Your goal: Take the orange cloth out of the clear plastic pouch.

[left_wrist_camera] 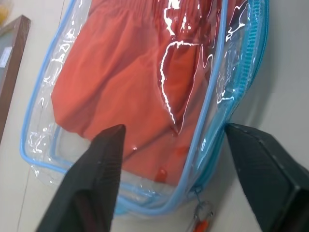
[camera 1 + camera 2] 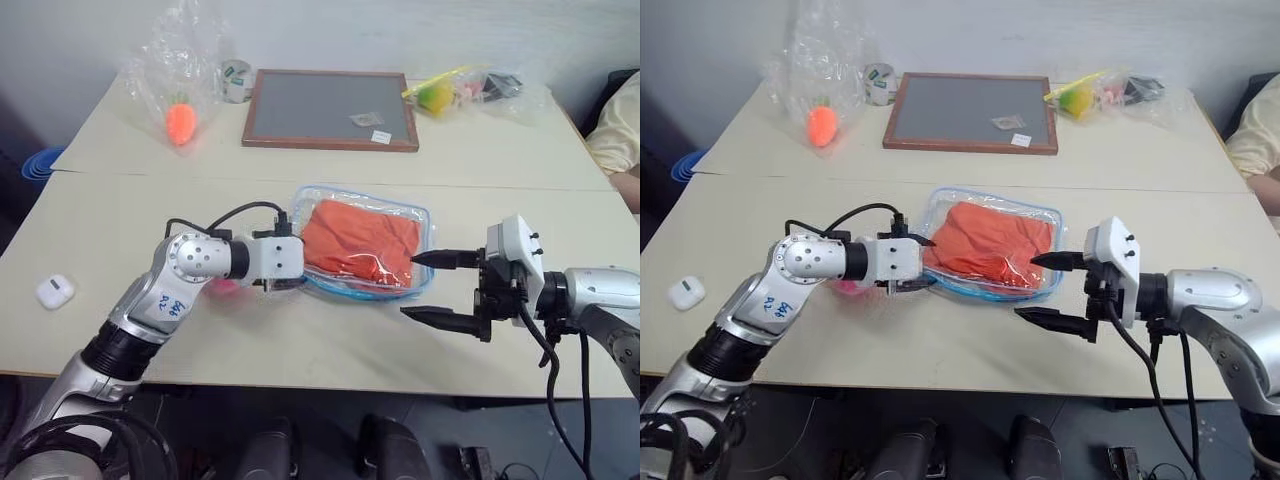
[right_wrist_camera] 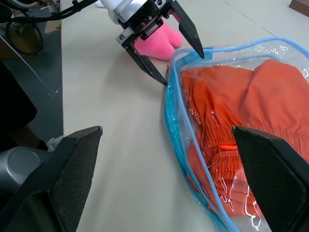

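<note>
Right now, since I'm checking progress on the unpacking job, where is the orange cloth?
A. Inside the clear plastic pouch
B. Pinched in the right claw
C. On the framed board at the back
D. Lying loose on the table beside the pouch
A: the orange cloth lies behind the film of the clear plastic pouch, ringed by its blue trim, with both claws open at its ends.

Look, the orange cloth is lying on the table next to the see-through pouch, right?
Not quite. The orange cloth is on the table, but it lies inside the clear plastic pouch, not next to it. The left wrist view shows the cloth behind the clear plastic, within the blue zipper trim.
</note>
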{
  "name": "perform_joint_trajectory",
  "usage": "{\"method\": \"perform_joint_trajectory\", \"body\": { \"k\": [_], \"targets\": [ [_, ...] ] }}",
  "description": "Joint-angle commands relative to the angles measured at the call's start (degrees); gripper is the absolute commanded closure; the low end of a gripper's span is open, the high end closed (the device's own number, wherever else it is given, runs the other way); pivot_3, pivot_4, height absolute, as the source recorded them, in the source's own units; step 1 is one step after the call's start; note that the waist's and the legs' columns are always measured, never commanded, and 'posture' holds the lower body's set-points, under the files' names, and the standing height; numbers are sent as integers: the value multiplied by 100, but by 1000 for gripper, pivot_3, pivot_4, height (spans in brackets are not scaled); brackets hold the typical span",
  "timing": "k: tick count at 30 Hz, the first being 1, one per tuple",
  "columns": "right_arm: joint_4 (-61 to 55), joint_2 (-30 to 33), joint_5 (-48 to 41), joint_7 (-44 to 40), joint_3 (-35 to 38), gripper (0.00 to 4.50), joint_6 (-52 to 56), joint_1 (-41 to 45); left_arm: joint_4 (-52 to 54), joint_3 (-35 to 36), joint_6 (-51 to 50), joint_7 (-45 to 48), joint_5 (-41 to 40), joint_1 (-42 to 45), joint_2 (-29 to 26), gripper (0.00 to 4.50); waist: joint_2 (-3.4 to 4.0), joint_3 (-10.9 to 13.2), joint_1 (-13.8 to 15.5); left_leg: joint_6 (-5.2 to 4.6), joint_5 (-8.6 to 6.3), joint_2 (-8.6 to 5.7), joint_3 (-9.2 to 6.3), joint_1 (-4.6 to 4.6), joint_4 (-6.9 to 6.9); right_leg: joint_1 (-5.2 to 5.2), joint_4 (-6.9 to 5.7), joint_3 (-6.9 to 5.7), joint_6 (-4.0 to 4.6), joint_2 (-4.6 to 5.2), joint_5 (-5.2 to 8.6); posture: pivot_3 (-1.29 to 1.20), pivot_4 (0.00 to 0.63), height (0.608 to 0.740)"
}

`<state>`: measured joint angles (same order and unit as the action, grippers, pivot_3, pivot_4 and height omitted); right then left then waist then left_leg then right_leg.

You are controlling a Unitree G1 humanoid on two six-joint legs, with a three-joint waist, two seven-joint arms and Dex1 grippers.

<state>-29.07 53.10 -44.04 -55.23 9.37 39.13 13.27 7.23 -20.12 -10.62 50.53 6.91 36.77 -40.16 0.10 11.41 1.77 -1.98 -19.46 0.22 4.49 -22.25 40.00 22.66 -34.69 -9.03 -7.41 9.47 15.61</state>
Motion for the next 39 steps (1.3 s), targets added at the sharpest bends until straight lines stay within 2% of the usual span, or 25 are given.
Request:
{"method": "perform_joint_trajectory", "body": {
  "k": [1,5,7,8,9,10,14,19,23,28,29,32,38,39],
  "targets": [
    [-223,-52,-49,81,212,0,-84,-67,-58,126,222,20,8,12,73,2405,0,0,-10,0,0,0,0,0,0,0,0,0,0,0,0,0,150,740],
    [-204,-25,22,96,191,0,-161,-149,188,280,-67,217,-278,-62,135,3688,0,0,-14,0,0,0,0,0,1,0,-1,0,0,0,0,0,150,740],
    [-196,-19,88,101,140,0,-205,-157,467,459,-698,376,-711,-157,231,4271,0,0,-22,0,0,2,-1,0,0,0,-1,0,0,0,0,0,150,740],
    [-196,-21,107,102,127,0,-215,-158,566,525,-930,419,-855,-182,271,4455,0,0,-18,0,0,4,-2,0,0,0,-2,0,0,0,0,0,150,740],
    [-211,-57,136,126,86,0,-244,-133,740,729,-1559,360,-1232,-131,457,4455,0,0,-13,0,0,5,-3,0,1,0,-2,-1,0,0,0,0,150,740],
    [-219,-99,149,158,50,178,-257,-106,862,896,-2007,269,-1488,-79,614,4489,0,0,-6,-1,0,6,-3,0,2,-1,-2,-1,0,0,0,0,150,740],
    [-306,-250,511,206,-284,1259,-533,-73,1174,1201,-2958,-145,-1855,12,1025,4500,-4,0,-16,-1,1,6,-14,1,7,-9,-2,-6,-1,0,0,0,150,740],
    [-209,-565,1359,522,-1002,3041,-916,207,1443,1052,-3094,-382,-1833,-168,1048,4500,-4,0,-36,1,2,5,-10,5,5,-9,-3,-4,-1,-1,0,0,150,740],
    [317,-927,2805,1131,-1717,4356,-1693,599,1614,972,-3192,-552,-1839,-224,1086,4500,-4,0,-33,3,3,5,-10,5,5,-8,-3,-3,-1,-1,0,0,150,740],
    [967,-1039,4118,1322,-2339,4356,-2835,776,1774,914,-3315,-698,-1879,-266,1125,4500,-4,0,-23,3,3,2,-11,3,5,-8,2,-4,-1,0,0,0,150,740],
    [1112,-1056,4318,1374,-2409,4177,-2972,796,1807,871,-3288,-705,-1855,-285,1103,4500,-4,0,-25,3,3,2,-11,3,4,-8,2,-4,-1,0,0,0,150,740],
    [1346,-1151,4720,1519,-2490,3425,-3223,796,1894,829,-3330,-789,-1868,-315,1121,4500,-4,0,-38,4,4,3,-9,3,3,-8,0,-4,-1,-1,0,0,150,740],
    [1559,-1404,5692,1921,-2748,1426,-3392,779,1995,818,-3451,-921,-1981,-311,1258,4500,-4,0,-38,4,4,6,-10,4,4,-8,-1,-4,-1,-1,0,0,150,740],
    [1569,-1430,5735,1869,-2802,1426,-3402,746,1966,801,-3449,-951,-1974,-287,1293,4500,-4,0,-36,4,4,6,-10,4,4,-8,-1,-3,-1,-1,0,0,150,740]
  ]
}}
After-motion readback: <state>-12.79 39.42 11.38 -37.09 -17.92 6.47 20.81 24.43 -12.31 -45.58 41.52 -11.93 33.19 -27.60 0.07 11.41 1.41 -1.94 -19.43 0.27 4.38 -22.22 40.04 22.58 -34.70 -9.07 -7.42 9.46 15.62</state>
